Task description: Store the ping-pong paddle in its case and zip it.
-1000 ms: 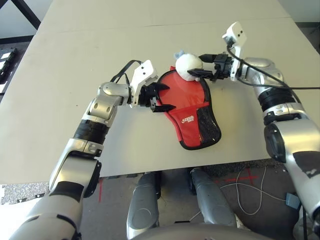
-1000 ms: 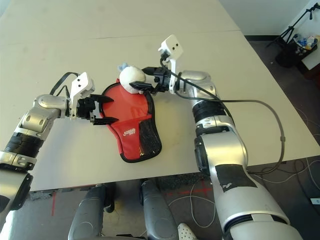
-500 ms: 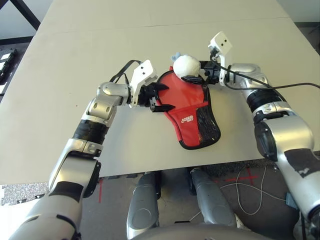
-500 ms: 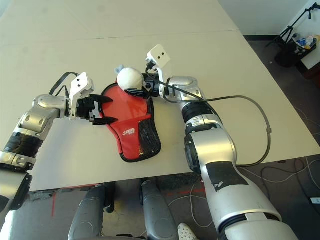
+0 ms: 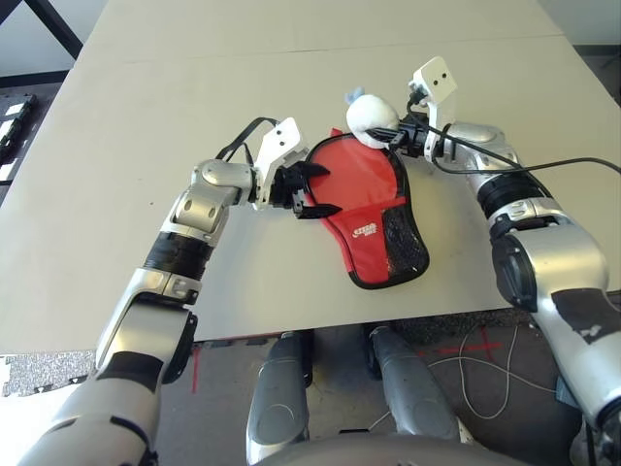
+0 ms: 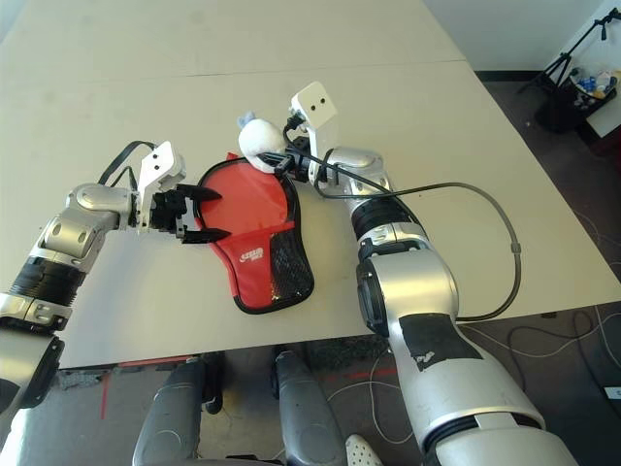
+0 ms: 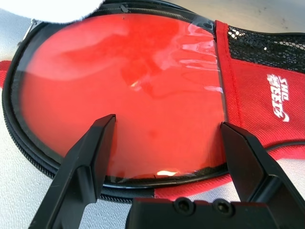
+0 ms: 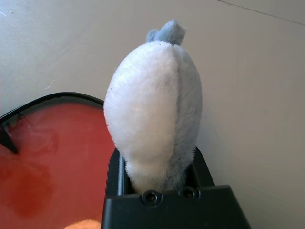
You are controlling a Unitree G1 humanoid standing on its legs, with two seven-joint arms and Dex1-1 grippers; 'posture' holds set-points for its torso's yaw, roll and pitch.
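While pinching the white fluffy ball (image 5: 372,115) in the right gripper (image 5: 398,136) upper centre, left gripper (image 5: 312,192) gaping empty beside the case (image 5: 374,209), paddle (image 7: 124,95) lying inside, zipping remaining.

The case (image 5: 372,211) lies flat on the table, a red paddle-shaped pouch with black trim along its edge. Its round wide part points away from the robot and the narrow handle part points toward the near table edge, slightly to the right. On the narrow part there is a black mesh pocket (image 5: 402,242) and a small white logo (image 5: 365,231). In the left wrist view the round part has a glossy red surface (image 7: 124,90) under clear film (whether this is the paddle's rubber face I cannot tell), and a black zipper edge (image 7: 28,148) runs around it.
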